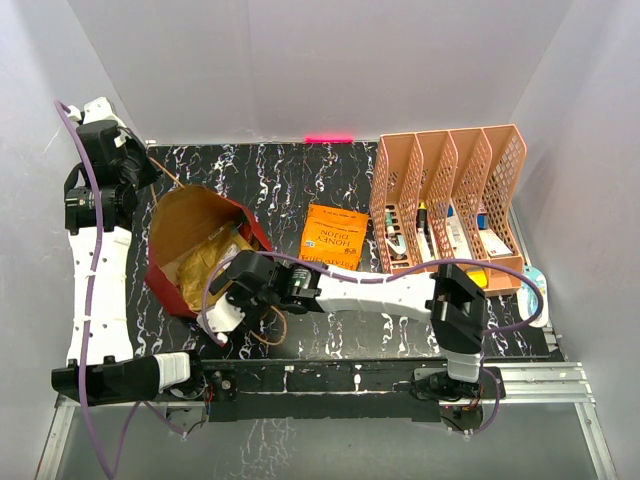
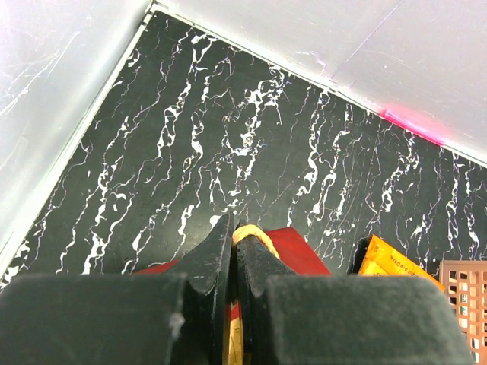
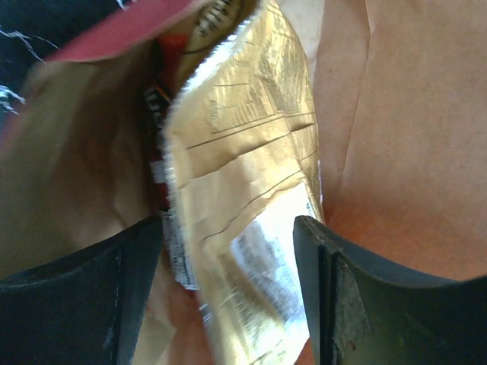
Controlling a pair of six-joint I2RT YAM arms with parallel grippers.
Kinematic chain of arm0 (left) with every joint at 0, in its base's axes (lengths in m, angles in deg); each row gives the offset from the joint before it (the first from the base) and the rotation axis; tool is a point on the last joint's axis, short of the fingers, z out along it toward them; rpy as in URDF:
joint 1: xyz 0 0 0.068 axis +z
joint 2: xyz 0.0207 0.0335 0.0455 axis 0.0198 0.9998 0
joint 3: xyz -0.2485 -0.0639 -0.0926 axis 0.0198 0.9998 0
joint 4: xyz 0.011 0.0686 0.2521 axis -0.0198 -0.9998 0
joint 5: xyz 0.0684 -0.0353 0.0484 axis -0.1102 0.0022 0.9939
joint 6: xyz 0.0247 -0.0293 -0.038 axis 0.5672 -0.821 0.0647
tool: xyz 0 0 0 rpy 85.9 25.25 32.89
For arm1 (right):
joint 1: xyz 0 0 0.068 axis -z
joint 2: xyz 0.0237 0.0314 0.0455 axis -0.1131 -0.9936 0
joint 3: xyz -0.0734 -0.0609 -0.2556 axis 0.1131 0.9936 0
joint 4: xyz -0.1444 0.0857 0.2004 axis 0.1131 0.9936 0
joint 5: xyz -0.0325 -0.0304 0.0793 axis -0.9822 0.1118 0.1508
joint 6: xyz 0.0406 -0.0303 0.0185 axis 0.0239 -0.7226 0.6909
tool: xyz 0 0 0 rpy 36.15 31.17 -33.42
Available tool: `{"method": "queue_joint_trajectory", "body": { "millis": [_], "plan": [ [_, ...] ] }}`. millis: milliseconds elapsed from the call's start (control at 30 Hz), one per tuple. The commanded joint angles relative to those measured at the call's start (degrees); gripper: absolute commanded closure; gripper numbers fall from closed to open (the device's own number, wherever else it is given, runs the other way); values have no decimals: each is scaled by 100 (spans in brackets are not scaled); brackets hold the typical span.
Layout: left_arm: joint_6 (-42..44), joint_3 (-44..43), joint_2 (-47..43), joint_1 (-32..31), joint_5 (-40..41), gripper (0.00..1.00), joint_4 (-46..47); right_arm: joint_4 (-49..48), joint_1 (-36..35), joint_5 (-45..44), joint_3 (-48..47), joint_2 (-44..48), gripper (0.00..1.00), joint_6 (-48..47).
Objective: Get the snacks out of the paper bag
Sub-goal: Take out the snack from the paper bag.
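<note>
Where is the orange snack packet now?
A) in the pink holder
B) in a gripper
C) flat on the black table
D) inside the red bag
C: the flat orange snack packet lies on the black marbled table between the red paper bag and the pink mesh organiser.

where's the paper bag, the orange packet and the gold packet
paper bag (image 1: 180,222): top external view, brown inner wall
orange packet (image 1: 333,236): top external view, printed face
gold packet (image 3: 243,167): right wrist view, crinkled back
</note>
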Motion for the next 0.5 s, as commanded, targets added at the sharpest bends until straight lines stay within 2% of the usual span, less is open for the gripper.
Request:
{"method": "queue_joint_trajectory", "body": {
  "millis": [0,67,233,333,400,467],
  "plan": [
    [-44,-165,-21,8,-61,100,226,-895,-73,-834,-167,-110,31,-439],
    [-35,-144,-37,6,-34,100,237,-1055,-96,-990,-166,-179,38,-465],
    [-35,-136,-52,9,-48,100,238,-1321,-110,-957,-218,-87,70,-439],
    [-35,-108,-70,6,-43,100,248,-1250,-114,-776,-466,53,80,-312],
    [-35,-91,-83,6,-34,100,257,-1283,-99,-729,-646,123,91,-176],
    [-35,-69,-103,10,-24,100,257,-1473,-97,-912,-798,171,93,-41]
  ]
}}
